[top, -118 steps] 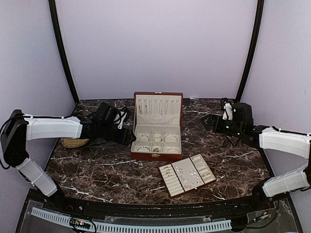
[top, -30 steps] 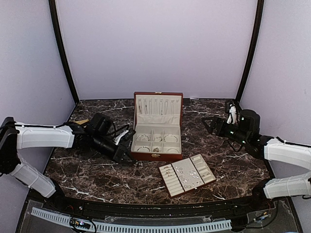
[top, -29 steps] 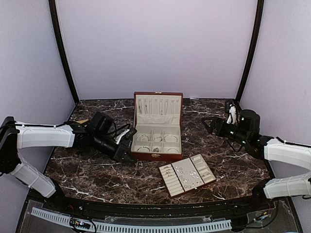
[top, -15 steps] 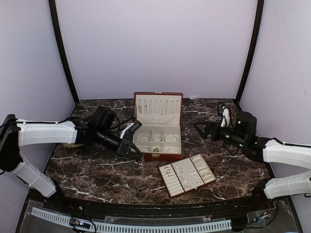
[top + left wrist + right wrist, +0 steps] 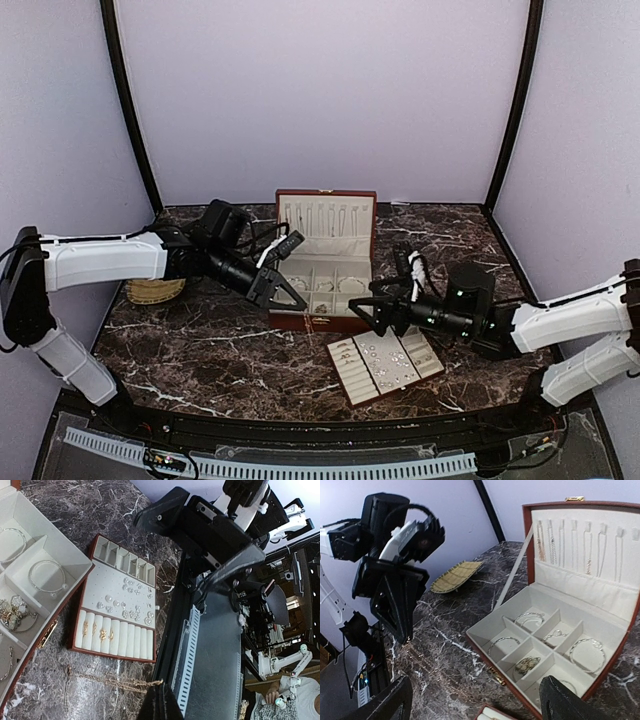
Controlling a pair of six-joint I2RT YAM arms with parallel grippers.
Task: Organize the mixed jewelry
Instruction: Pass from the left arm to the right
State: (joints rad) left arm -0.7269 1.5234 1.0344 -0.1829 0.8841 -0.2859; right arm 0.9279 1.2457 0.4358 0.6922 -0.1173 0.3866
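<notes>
Marble table (image 5: 200,340): one tray (image 5: 347,378) of jewelry (image 5: 385,355).

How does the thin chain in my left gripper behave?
The chain hangs from my left gripper's fingertips, so it is probably floppy. Its links look fine, so likely light and hard to pinch off the flat marble.

The mixed jewelry (image 5: 131,602) is mostly tiny silvery studs, scattered over the dotted middle panel of the tray (image 5: 102,582). A few gold rings (image 5: 102,634) stand in its roll slots. Thin bangles (image 5: 46,576) lie flat in the box (image 5: 60,535) compartments, and a gold chain (image 5: 120,681) dangles in the air from my left gripper.
</notes>
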